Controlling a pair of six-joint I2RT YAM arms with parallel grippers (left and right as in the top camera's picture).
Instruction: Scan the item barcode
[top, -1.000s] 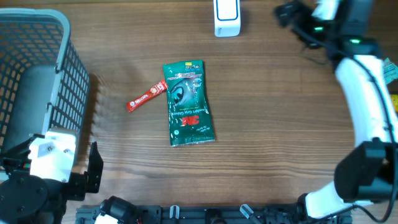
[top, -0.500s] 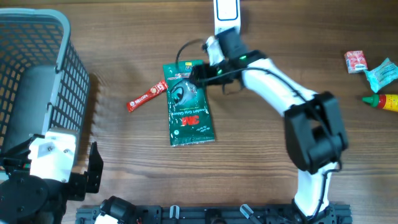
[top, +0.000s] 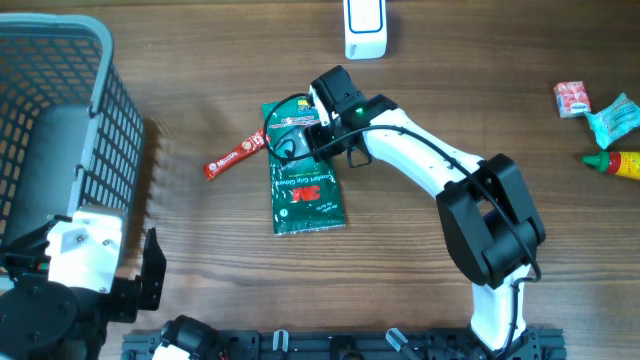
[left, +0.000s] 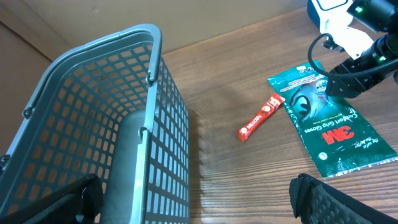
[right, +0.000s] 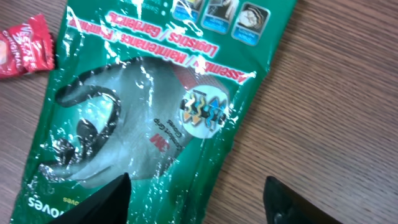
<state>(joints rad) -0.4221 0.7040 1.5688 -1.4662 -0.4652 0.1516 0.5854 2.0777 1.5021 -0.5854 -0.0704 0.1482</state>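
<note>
**Scan not yet begun: glove packet flat on the table, nothing lifted**

Progress was slight. The green glove packet (top: 303, 165) lay flat on the wooden table (top: 500, 60), near its middle and below the white scanner (top: 365, 25), which stood at the far edge. The right gripper (top: 310, 125) hung over the packet's upper end. In the wrist view its 2 fingers (right: 102, 202) stood apart on either side of the packet's right edge, gripping nothing. The left gripper (left: 196, 186) waited beside the basket (top: 110, 110), spread wide and empty. Grasping, lifting and presenting the code to the scanner were, by my judgement, all left to do. No barcode showed on the upturned face, so the packet probably needed turning.

The packet was a long, thin pouch of glossy film, crinkled and catching glare, with a grey glove showing through a clear window. It looked limp and likely to sag from 1 pinched edge. A slim red sachet (top: 235, 155) lay just beside it, at its upper left corner.
</note>
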